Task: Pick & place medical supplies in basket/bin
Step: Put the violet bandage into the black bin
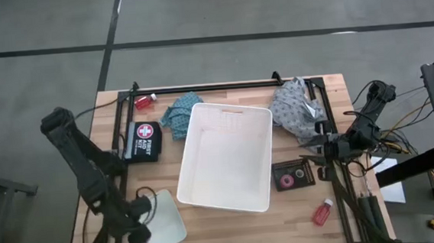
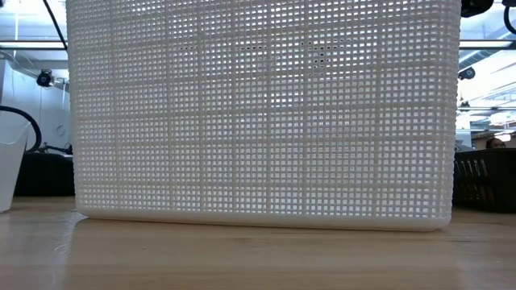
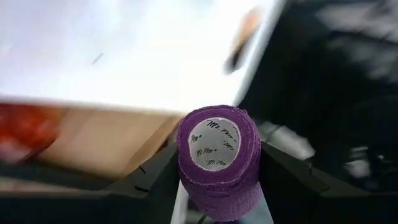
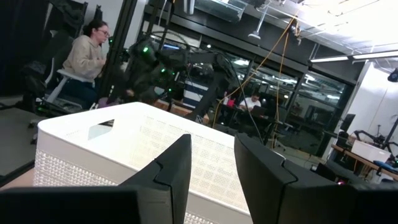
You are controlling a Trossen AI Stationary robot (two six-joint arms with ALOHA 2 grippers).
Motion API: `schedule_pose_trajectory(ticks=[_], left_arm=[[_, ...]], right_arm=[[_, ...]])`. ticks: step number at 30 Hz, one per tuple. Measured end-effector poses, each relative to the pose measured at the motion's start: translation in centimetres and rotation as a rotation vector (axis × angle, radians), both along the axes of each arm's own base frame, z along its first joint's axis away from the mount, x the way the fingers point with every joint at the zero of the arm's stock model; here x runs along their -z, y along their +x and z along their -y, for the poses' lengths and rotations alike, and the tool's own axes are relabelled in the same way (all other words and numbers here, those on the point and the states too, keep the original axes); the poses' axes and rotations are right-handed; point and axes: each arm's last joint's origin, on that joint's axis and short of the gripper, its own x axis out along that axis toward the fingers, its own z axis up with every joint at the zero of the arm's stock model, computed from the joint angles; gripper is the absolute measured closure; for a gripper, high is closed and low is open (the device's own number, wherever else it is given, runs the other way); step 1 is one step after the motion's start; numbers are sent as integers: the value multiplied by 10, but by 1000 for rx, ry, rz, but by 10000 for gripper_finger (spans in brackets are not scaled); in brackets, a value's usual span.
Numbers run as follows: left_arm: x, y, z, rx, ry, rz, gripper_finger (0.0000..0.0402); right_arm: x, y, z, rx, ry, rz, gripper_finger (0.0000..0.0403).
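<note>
A fuzzy purple roll (image 3: 217,158) of wrap, hollow white core facing out, sits pinched between the left gripper (image 3: 217,186) fingers, near the smooth translucent tray (image 1: 165,223) at the table's (image 1: 232,228) front left corner. The deep white basket (image 1: 227,155), its walls a fine square mesh, stands mid-table. The right gripper (image 4: 211,171) hangs beside the basket with fingers slightly spread, empty. Crumpled teal cloth (image 1: 178,113) and grey cloth (image 1: 294,104) flank the basket's far end.
</note>
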Motion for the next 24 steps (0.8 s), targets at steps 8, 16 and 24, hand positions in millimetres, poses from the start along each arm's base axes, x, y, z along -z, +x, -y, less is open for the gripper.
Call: schedule_pose_trajectory(ticks=[8, 16, 24], left_arm=[[-19, 8, -3, -105, 10, 331, 203], [0, 24, 10, -163, 142, 420, 203], [3, 45, 36, -84, 147, 561, 203]], right_arm=[[0, 0, 0, 0, 0, 0, 282], [0, 0, 0, 0, 0, 0, 273], [0, 0, 0, 0, 0, 0, 279]])
